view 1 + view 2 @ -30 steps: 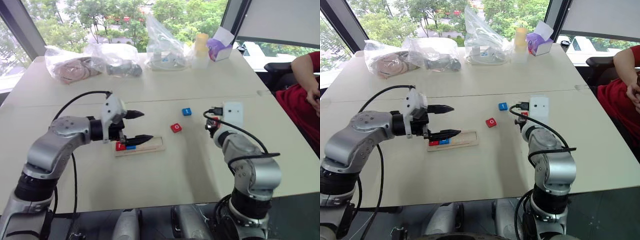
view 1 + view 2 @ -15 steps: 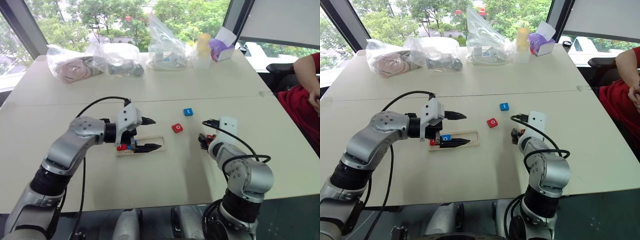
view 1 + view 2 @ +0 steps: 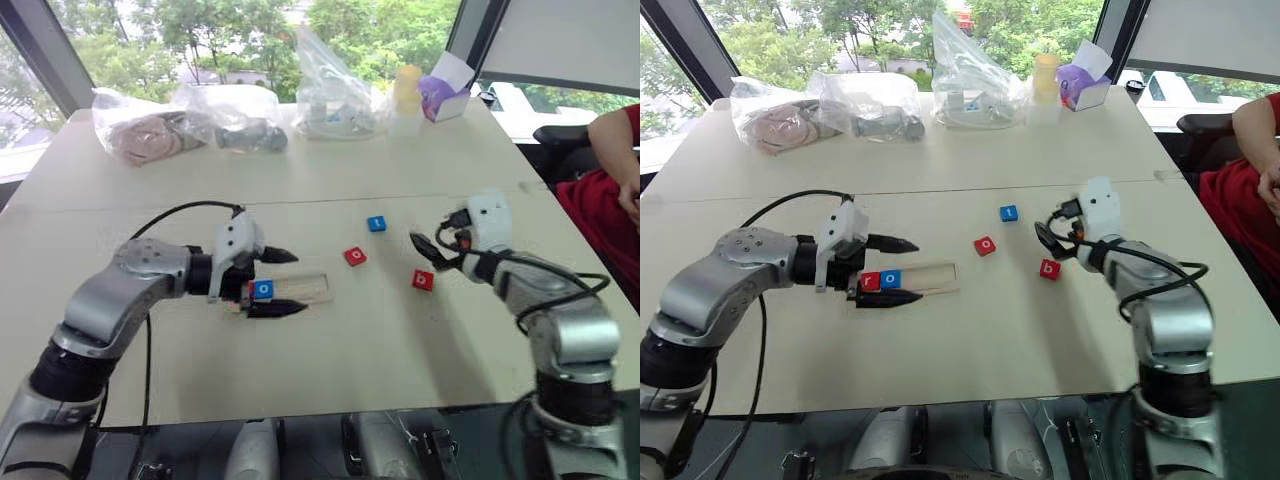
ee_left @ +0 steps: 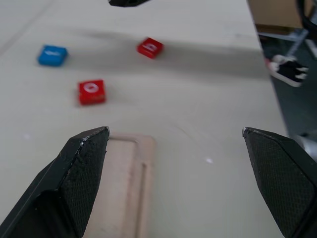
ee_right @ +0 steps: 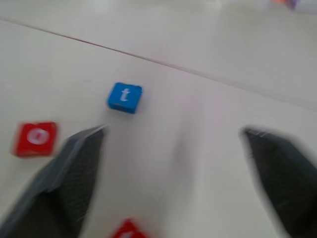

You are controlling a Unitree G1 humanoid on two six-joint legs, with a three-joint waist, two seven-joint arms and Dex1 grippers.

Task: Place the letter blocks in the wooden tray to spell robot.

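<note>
Since a second ago, the right gripper (image 3: pixel 1052 235) has opened and let go of its block, its fingers now spread wide and empty, and a red b block (image 3: pixel 1050 268) is seen lying on the table just below it. Both fingers of the left gripper (image 3: pixel 898 270) are held wide apart over the left end of the wooden tray (image 3: pixel 936 277), with nothing gripped between them. Two letter blocks are seated in that end of the tray: a red r block (image 3: pixel 870 281) and, beside it, a blue o block (image 3: pixel 891 279). A red o block (image 3: pixel 985 245) and a blue t block (image 3: pixel 1009 212) are left loose on the table (image 3: pixel 970 340), between the tray and the right gripper.
</note>
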